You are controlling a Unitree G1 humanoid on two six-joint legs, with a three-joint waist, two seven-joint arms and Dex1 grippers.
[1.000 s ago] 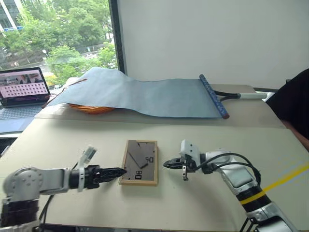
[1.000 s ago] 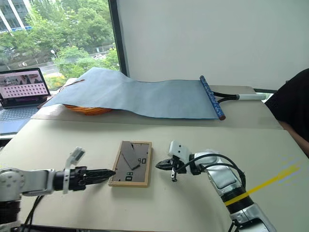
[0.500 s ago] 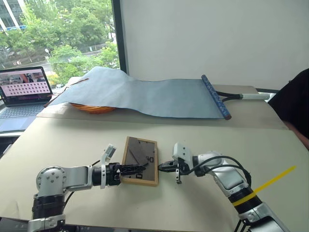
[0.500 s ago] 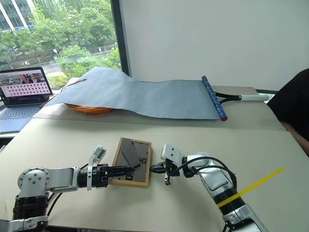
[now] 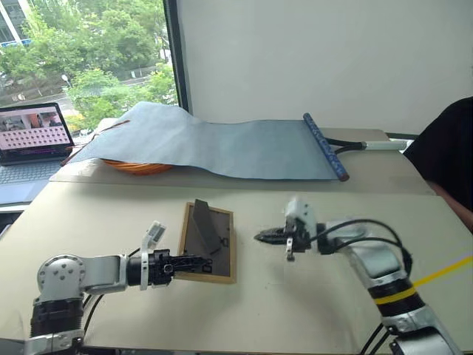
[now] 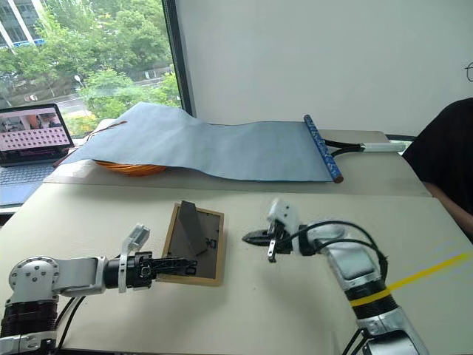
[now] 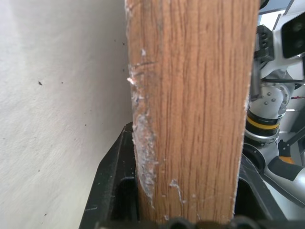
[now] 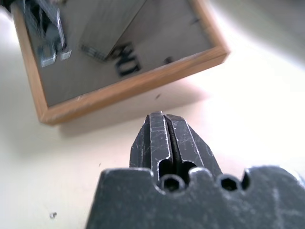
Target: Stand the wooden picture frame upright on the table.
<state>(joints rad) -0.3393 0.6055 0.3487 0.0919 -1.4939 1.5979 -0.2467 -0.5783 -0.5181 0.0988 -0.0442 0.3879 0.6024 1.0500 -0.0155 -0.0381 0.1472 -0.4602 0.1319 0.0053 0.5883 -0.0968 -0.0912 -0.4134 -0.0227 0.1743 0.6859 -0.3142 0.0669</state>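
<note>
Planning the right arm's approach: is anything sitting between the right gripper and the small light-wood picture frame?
Nothing visible: only bare beige table separates the shut right gripper from the wooden picture frame, whose near edge the left gripper clamps.

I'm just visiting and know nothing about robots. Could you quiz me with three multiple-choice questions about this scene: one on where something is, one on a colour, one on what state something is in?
1. Where does the wooden picture frame lie?
A. on the blue-grey cloth
B. on the beige table, between the two grippers
C. on the laptop

2. What colour is the frame's back panel?
A. dark grey-brown
B. bright yellow
C. white

3. How do the right gripper's jaws stand?
A. wide open
B. shut on the frame
C. shut on nothing

Answers:
1. B: the frame rests on the table, with the left gripper at its near edge and the right gripper off to its other side.
2. A: the panel inside the light wood border is dark grey-brown.
3. C: in the right wrist view the fingers press together short of the frame.
</note>
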